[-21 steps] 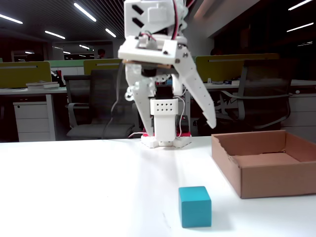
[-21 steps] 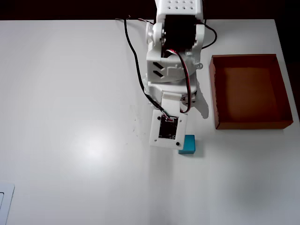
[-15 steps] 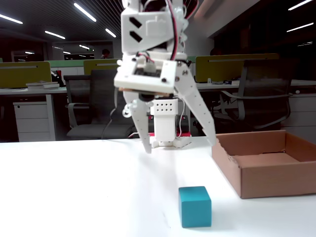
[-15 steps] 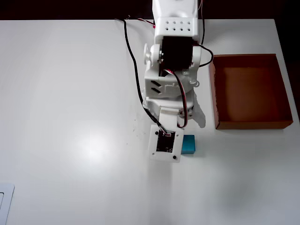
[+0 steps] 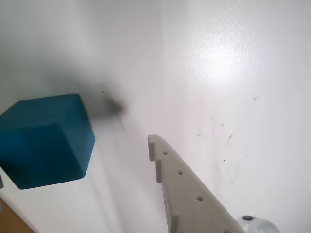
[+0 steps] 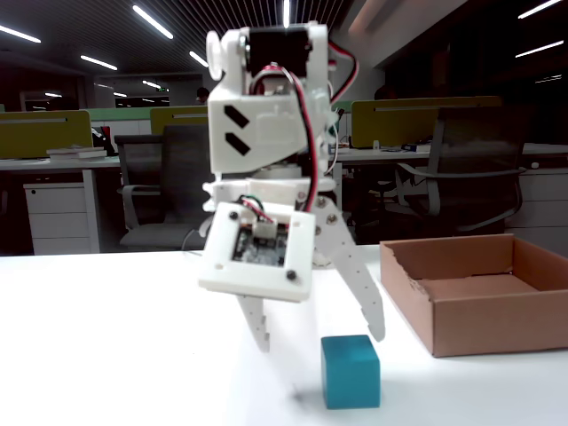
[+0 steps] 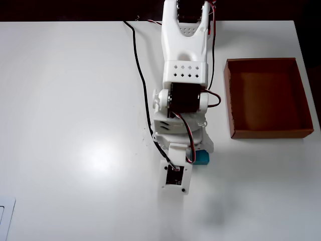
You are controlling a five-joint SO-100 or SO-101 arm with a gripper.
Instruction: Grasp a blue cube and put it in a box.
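Note:
The blue cube (image 6: 351,371) stands on the white table, to the left of the box (image 6: 497,324) in the fixed view. My gripper (image 6: 319,337) is open and empty, its two white fingers spread and pointing down, tips just above the height of the cube's top. The cube sits below, close to the right-hand finger (image 6: 368,297) in the fixed view. In the wrist view the cube (image 5: 46,141) is at the left and one white finger (image 5: 184,194) reaches in from below; the other finger is out of view. In the overhead view the cube (image 7: 203,158) peeks out beside the arm. The box (image 7: 268,133) is empty.
The arm (image 7: 183,55) reaches in from the table's top edge in the overhead view, with a black cable (image 7: 138,65) beside it. A pale flat object (image 7: 5,218) lies at the bottom left corner. Office chairs and desks stand behind the table in the fixed view.

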